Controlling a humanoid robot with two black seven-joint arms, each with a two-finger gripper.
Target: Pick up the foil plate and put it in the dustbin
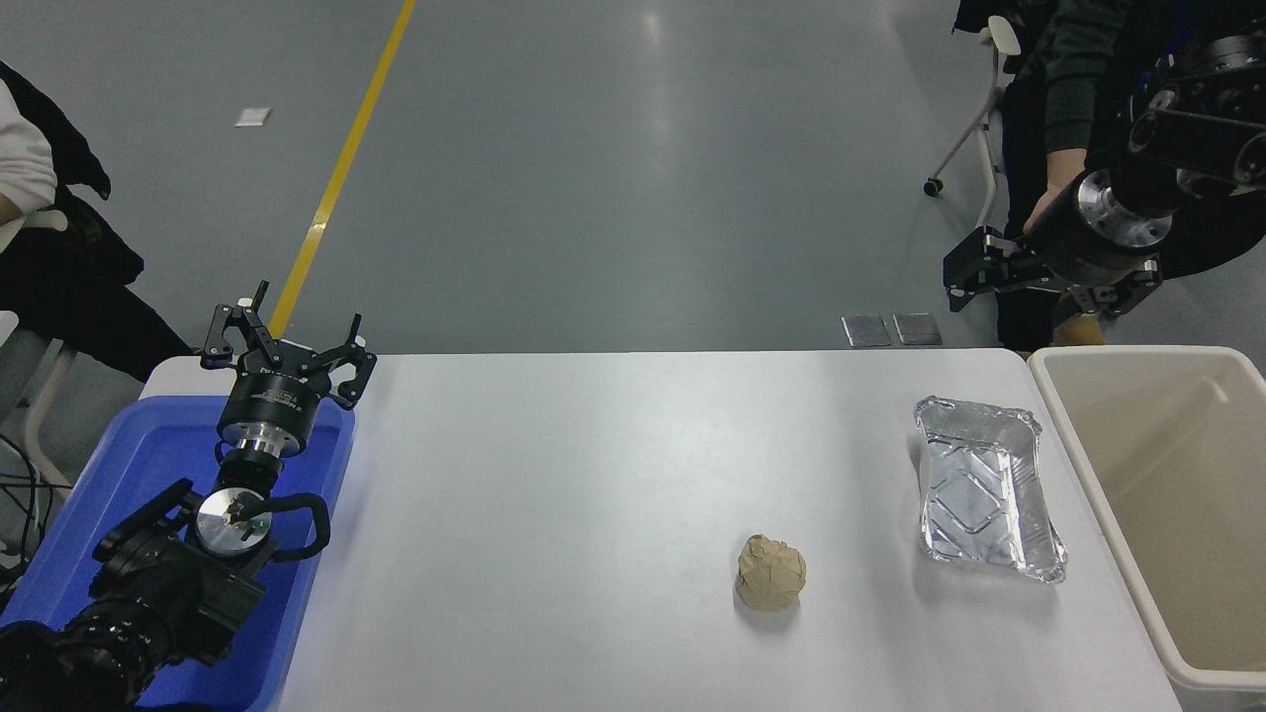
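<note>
Foil plate [989, 499] lay flat on the white table [613, 475], near the right edge, open side up, long axis running front to back. Dustbin [1172, 494] stood just beside it on the right, at the table's right end; couldn't tell if the tray's rim actually touched the bin wall.

Right gripper [974, 277] hung in the air beyond the table's far right corner, above the floor, well apart from the plate and holding nothing. Arm came in from the upper right edge. Fingers looked spread, but the claw was seen side-on against dark clothing, so that's prob. not certain.

Left gripper [287, 346] was parked at lower left over the blue tub [129, 475], claw apart, empty.

Crumpled paper ball [770, 573] sat on the table toward the front, left of the plate and apart from it.

Person in dark clothes [1073, 69] stood behind the right arm at top right; another person's sleeve [25, 163] showed at the left edge. Yellow line [341, 168] ran across the grey floor.
</note>
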